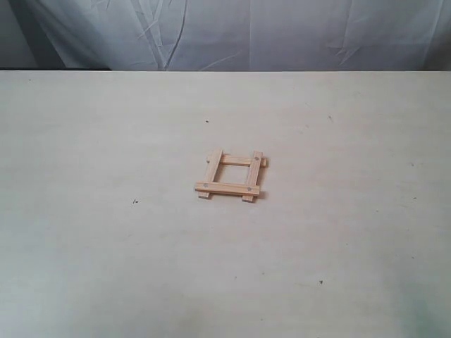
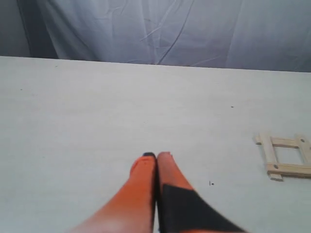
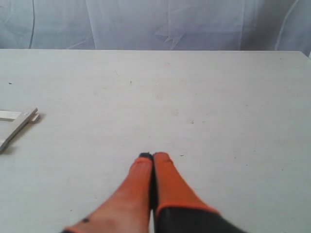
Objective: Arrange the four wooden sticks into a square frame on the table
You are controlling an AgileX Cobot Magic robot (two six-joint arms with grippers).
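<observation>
Though the right wrist view crops the square frame [image 3: 19, 127], the right gripper [image 3: 150, 156] and left gripper [image 2: 156, 156] are closed, empty.

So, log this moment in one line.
pale wooden square frame: complete on cream table | left gripper: shut, empty | right gripper: shut, empty

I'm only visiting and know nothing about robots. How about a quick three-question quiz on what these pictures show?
1. True or false: the four wooden sticks already form a closed square frame on the table.
2. Pick one: the left gripper is A) shut and empty, B) holding a stick, C) wide open.
3. Fill the gap: the right gripper is ___ the square frame (touching / apart from).

Key: 1 true; 2 A; 3 apart from.
</observation>
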